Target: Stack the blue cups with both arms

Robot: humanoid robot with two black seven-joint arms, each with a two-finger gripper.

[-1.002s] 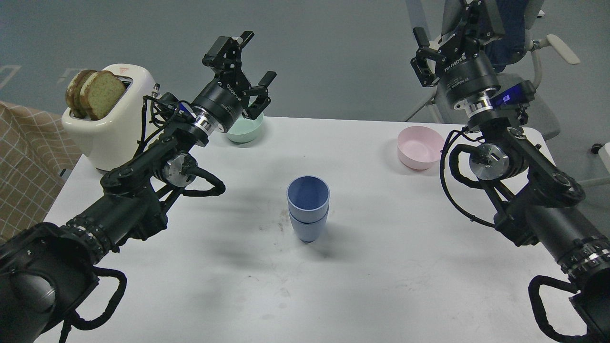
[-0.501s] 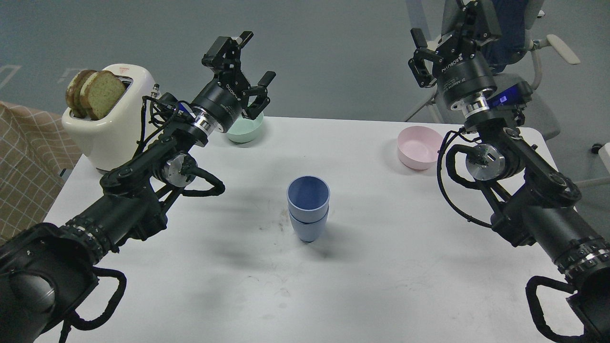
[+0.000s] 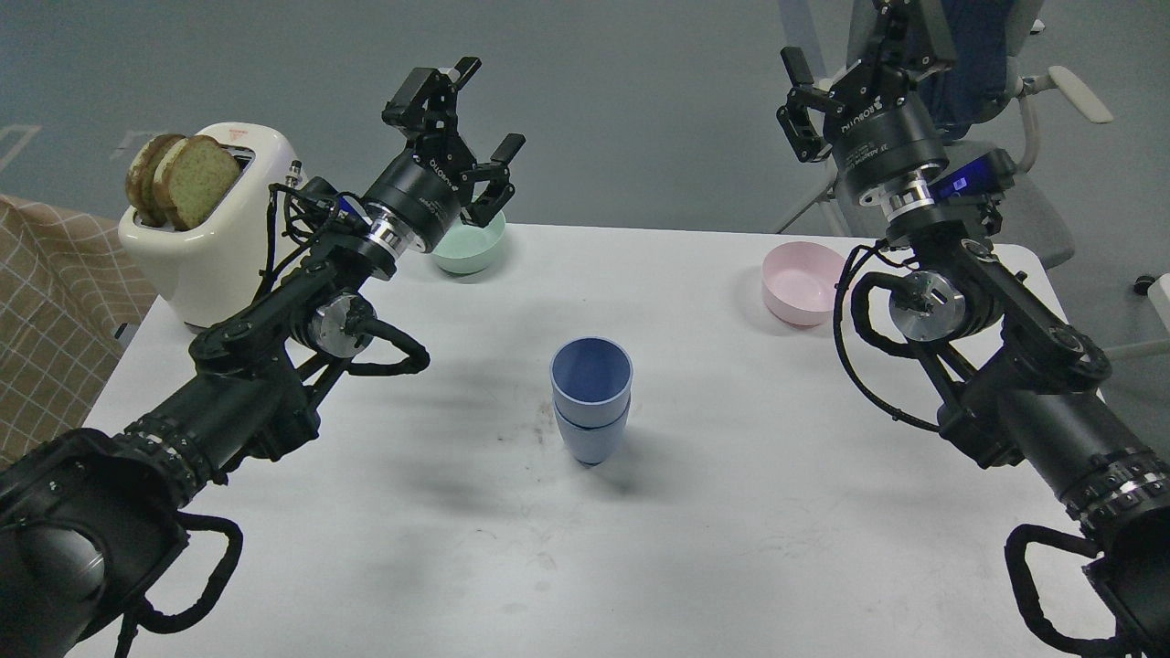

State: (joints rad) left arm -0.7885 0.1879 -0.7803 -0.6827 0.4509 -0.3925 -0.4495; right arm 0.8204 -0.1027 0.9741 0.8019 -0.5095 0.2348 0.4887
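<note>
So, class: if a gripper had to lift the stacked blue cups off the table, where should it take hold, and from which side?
Grip the lower cup's wall, below the top cup's rim, coming in level from either side. The stack stands upright and alone mid-table; holding only the upper cup might leave the lower one behind.

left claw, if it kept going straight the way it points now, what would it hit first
Probably nothing on the table. The left claw is open and points up and away, past the far edge above the mint-green bowl; only grey floor shows beyond it, though depth is unclear.
</note>
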